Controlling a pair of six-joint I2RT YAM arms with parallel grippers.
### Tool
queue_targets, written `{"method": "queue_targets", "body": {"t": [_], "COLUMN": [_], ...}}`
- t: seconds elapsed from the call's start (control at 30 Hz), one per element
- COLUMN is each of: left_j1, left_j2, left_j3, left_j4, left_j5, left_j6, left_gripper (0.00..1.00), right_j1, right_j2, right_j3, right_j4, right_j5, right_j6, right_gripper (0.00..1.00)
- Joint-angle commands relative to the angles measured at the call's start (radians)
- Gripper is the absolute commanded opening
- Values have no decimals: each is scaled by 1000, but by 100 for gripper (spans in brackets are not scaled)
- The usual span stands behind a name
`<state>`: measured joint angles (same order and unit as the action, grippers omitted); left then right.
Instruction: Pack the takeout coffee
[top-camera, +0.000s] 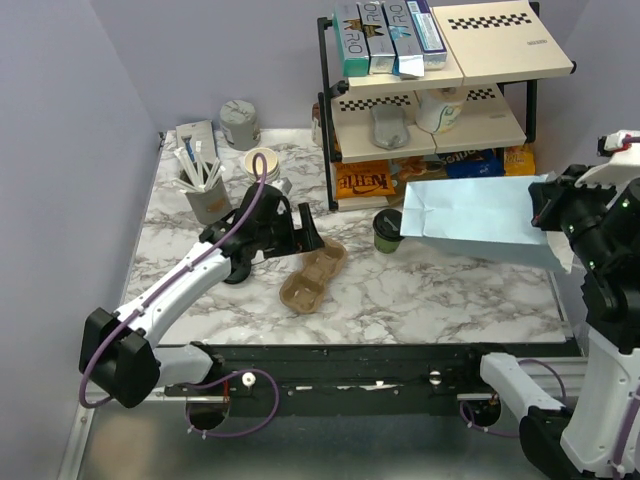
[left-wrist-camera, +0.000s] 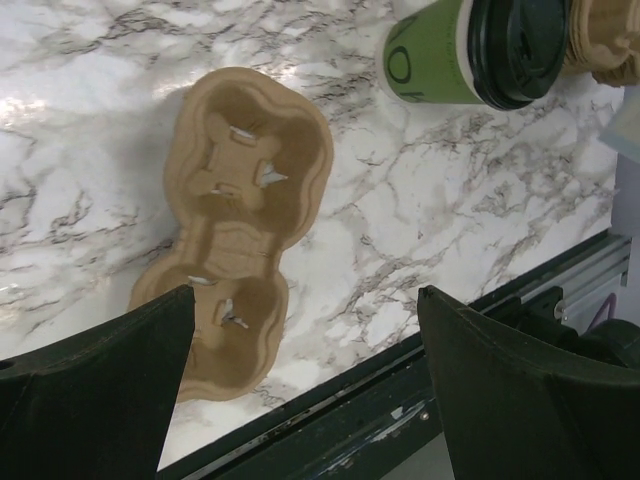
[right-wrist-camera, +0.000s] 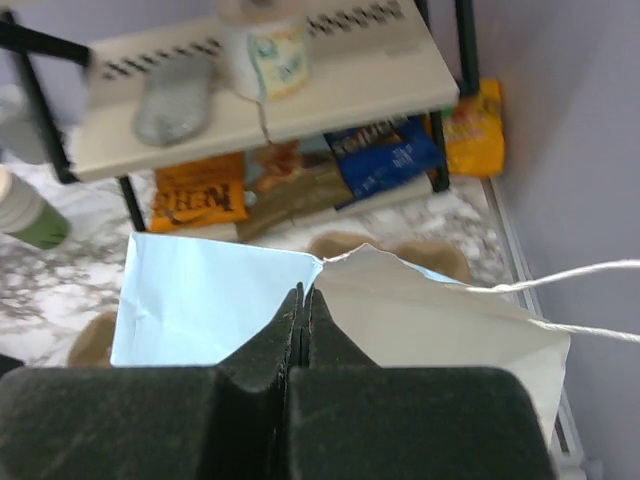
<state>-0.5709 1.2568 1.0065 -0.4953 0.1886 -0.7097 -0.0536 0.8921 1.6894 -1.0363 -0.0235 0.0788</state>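
The takeout coffee (top-camera: 387, 230), a green paper cup with a black lid, stands upright on the marble table just left of a light blue paper bag (top-camera: 480, 220). It also shows in the left wrist view (left-wrist-camera: 470, 50). My right gripper (right-wrist-camera: 305, 295) is shut on the torn upper edge of the bag (right-wrist-camera: 210, 300) and holds that end off the table (top-camera: 545, 207). My left gripper (left-wrist-camera: 305, 295) hangs open over a brown pulp cup carrier (left-wrist-camera: 240, 230), left of the coffee (top-camera: 312, 240), with nothing between its fingers.
A black-framed shelf rack (top-camera: 430, 90) with boxes, a mug and snack bags stands at the back right. At the back left are a utensil holder (top-camera: 205, 190), a stack of lidless cups (top-camera: 262, 165) and a grey pot (top-camera: 240, 125). The bag's string handle (right-wrist-camera: 580, 275) trails right.
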Motion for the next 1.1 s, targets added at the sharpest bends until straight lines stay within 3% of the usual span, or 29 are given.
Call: {"method": "queue_targets", "body": {"t": [0.0,0.3,0.57,0.73,0.93,0.97,1.03,1.07], "left_j1": [48,59,74,72,72,72,72,72], "left_j2": [-46,36,202,372,489,490,481,475], "left_j3": [-46,-108,-62,39,75,72,58,54], "left_j4": [-46,-52,121,136,142,147,159,159], "left_j5": [-29,-103,-81,-78,-34,-22,-11,-12], "left_j6": [13,44,19,44,79,81,79,78], "left_gripper": [99,99,99,96,71,59,46,32], "right_j1": [52,329,625,681,698,698,701,702], "right_j2": [65,192,326,354,353,363,399,412], "right_j3": [123,253,319,360,360,369,398,427], "right_j4": [40,90,145,193,275,277,260,251], "right_j5": [-236,-260,-181,-156,-245,-254,-265,-268], "right_j6": [-68,-146,-208,-195,-175,-175,-174,-177], "right_gripper": [1,1,1,1,1,1,1,1]}}
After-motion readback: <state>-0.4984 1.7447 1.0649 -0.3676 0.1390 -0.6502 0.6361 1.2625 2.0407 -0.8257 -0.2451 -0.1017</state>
